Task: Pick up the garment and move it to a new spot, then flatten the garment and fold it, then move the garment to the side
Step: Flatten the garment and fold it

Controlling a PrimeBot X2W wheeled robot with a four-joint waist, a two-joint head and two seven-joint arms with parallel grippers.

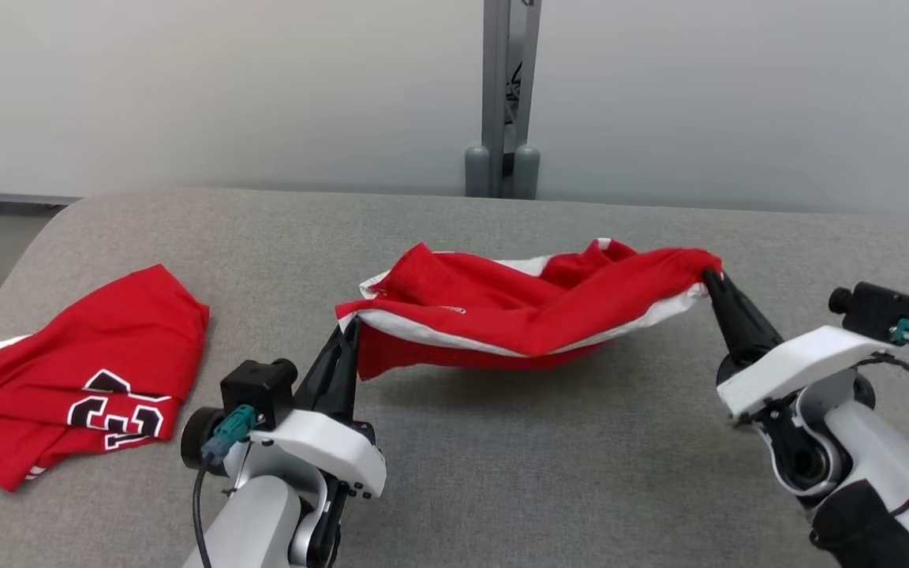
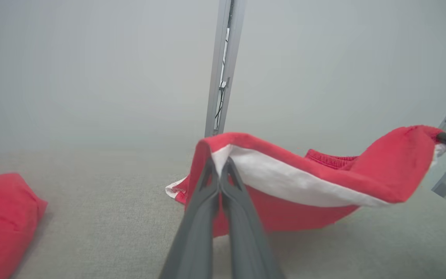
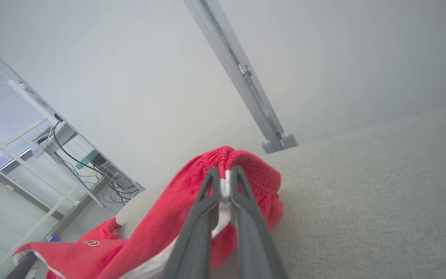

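The garment (image 1: 525, 304) is red cloth with a white band, stretched between both grippers and sagging in the middle just above the grey table (image 1: 502, 473). My left gripper (image 1: 353, 322) is shut on the garment's left corner. In the left wrist view the left gripper (image 2: 220, 162) pinches the white-edged fold of the garment (image 2: 304, 182). My right gripper (image 1: 711, 274) is shut on the right end. In the right wrist view the right gripper (image 3: 226, 172) clamps the gathered red waistband of the garment (image 3: 168, 217).
A second red garment (image 1: 76, 379) with black-and-white numbers lies crumpled at the table's left edge; the left wrist view has the second red garment (image 2: 2, 221) too. A grey post (image 1: 502, 95) stands behind the table's far edge.
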